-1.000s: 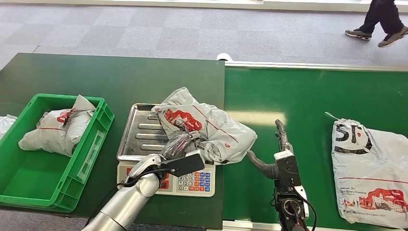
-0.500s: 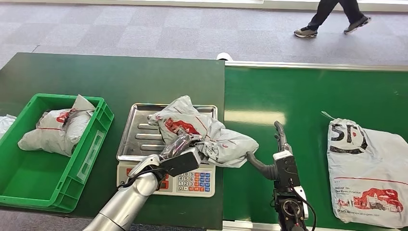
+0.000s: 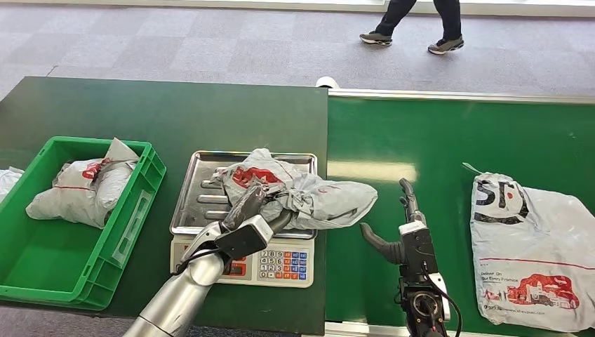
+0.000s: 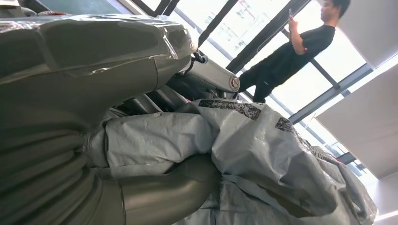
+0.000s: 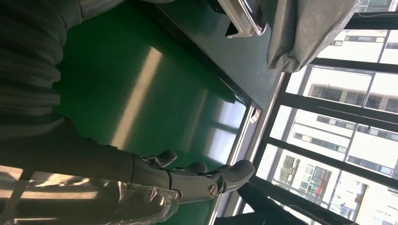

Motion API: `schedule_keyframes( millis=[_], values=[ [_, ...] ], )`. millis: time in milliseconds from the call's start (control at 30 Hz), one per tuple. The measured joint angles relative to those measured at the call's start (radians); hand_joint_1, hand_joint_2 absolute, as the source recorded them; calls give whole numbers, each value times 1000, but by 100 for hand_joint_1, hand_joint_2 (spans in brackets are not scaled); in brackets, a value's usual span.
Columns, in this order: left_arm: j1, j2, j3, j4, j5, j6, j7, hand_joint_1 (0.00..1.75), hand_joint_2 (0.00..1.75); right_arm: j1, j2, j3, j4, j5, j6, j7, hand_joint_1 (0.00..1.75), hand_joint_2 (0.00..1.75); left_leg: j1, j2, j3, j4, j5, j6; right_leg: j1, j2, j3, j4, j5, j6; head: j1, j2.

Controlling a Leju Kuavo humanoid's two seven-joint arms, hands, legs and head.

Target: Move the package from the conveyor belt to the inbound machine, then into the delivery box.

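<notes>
Left hand (image 3: 247, 226) grips the crumpled grey package (image 3: 298, 193), which is lifted above the steel tray of the weighing scale (image 3: 242, 263); its far end overhangs the tray toward the right hand. In the left wrist view the thumb (image 4: 169, 190) presses under a fold of the package (image 4: 263, 159), and the film hides the other fingertips. Right hand (image 3: 401, 226) hovers over the green conveyor belt (image 3: 449, 140), fingers straight and thumb spread, holding nothing; the package's overhanging end is just beside its thumb. The right wrist view shows these fingers (image 5: 206, 180) apart above the belt (image 5: 122, 93). Beyond the right hand lies a 2nd grey package (image 3: 533, 249), cut off at the frame edge. Outboard of the left hand stands a green crate (image 3: 137, 210) holding another bag (image 3: 84, 189); its print is hard to read. A person's legs (image 3: 414, 24) cross the floor beyond.
</notes>
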Motion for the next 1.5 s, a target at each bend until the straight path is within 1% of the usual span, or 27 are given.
schedule_keyframes(
  millis=[267,333,400,467,533,667,767,800,867,967,1033,1167,1267,1433,1500],
  values=[
    [6,0,6,-15,3,2,-4,175,175,0,0,-1,0,0,0,0,0,175,0,0,0,0,0,0,0,0,0,0,0,0,0,0],
    [11,0,11,-25,25,20,-32,175,175,0,0,-1,0,0,0,0,0,175,0,0,0,0,0,0,0,0,0,0,0,0,0,0],
    [21,0,19,-47,64,60,-82,175,175,-1,0,-2,1,0,0,-1,0,175,0,0,-1,0,0,0,0,0,0,0,0,0,0,0],
    [32,0,30,-81,95,120,-126,175,175,-2,0,-2,3,-2,0,-3,0,175,0,0,-1,0,0,0,0,0,-1,0,0,0,0,0],
    [42,3,39,-121,109,212,-149,175,175,-4,0,-3,7,-6,-1,-6,0,175,0,0,-1,0,0,0,0,0,-1,0,0,0,0,0],
    [53,21,48,-196,125,433,-158,175,175,-8,0,-5,15,-17,-3,-15,0,175,0,0,-1,0,0,0,0,0,-1,0,0,0,0,0],
    [74,41,77,-255,128,563,-159,175,175,-8,-1,-7,19,-25,-10,-20,0,175,0,1,-1,0,0,0,0,0,-1,0,0,0,0,0],
    [88,46,98,-281,128,591,-159,175,175,-7,-2,-7,20,-28,-13,-21,0,175,0,1,-1,0,0,0,0,0,-1,0,0,0,0,0],
    [118,54,153,-340,128,619,-159,174,175,-3,-4,-9,20,-32,-18,-22,0,175,0,2,-1,0,0,0,0,0,-2,0,0,0,0,0],
    [154,62,234,-426,110,627,-159,173,175,2,-8,-11,21,-38,-21,-24,0,175,0,2,-2,0,0,0,0,0,-3,0,0,0,0,0],
    [172,58,286,-485,62,628,-159,175,175,4,-10,-12,21,-42,-23,-24,0,175,0,2,-3,0,0,0,0,0,-3,0,0,0,0,0],
    [194,30,406,-596,-59,628,-159,175,175,13,-12,-14,21,-48,-32,-24,0,175,0,1,-3,0,0,0,0,0,-3,0,0,0,0,0],
    [206,6,500,-648,-117,628,-159,175,175,26,-13,-16,19,-48,-33,-23,0,175,0,1,-3,0,0,0,0,0,-3,0,0,0,0,0],
    [213,-27,622,-678,-142,628,-159,175,175,36,-13,-24,14,-46,-34,-15,0,175,0,1,-3,0,0,0,0,0,-3,0,0,0,0,0],
    [215,-40,669,-673,-146,628,-159,171,175,40,-13,-26,10,-44,-35,-14,0,175,0,2,-2,0,0,0,0,0,-3,0,0,0,0,0]
  ],
)
